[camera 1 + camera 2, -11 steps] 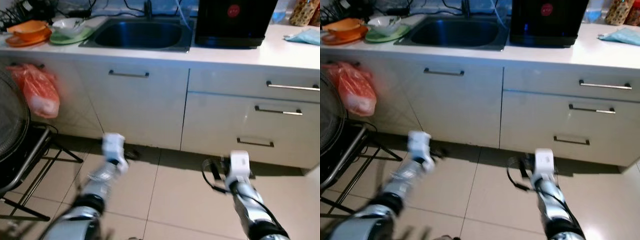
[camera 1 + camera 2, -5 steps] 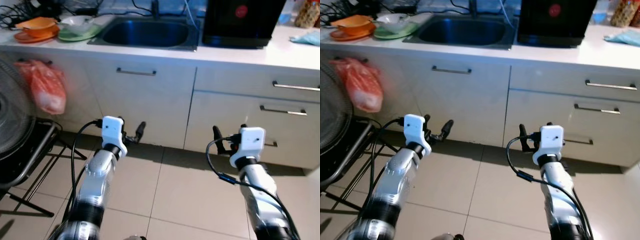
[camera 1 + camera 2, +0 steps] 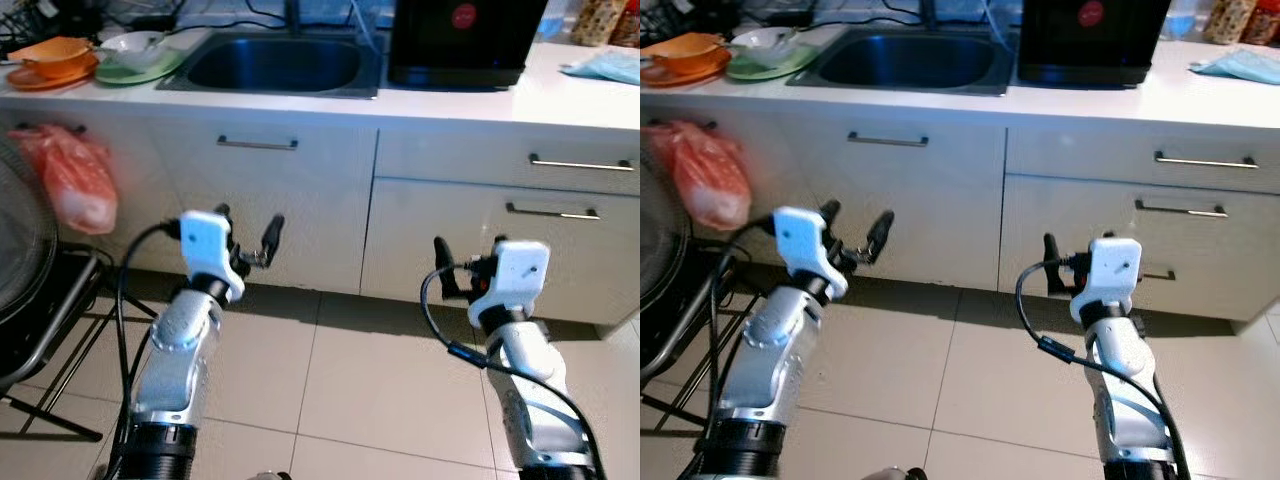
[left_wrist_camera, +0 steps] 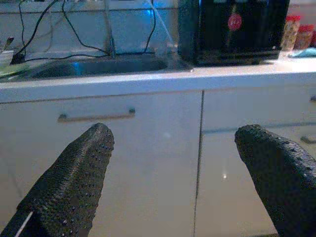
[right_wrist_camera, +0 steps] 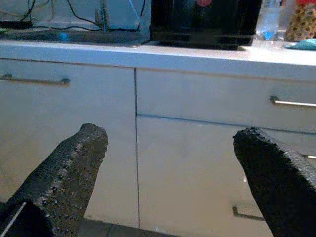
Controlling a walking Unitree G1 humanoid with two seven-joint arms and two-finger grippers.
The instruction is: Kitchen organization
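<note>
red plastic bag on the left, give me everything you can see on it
The red plastic bag is thin and translucent, orange-red, crumpled, with something pale bulging low inside; the contents cannot be told. It hangs off a dark handle on the white cabinet front at the far left, under the counter edge below the orange and green dishes, and lies against that front. Its bottom hangs free of the floor, just above a black metal rack. Neither gripper is near it.

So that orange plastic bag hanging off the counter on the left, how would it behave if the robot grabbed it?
The orange plastic bag sags and bulges, so it would likely crumple and swing. Thin film probably slips between hard fingers and may tear.
</note>
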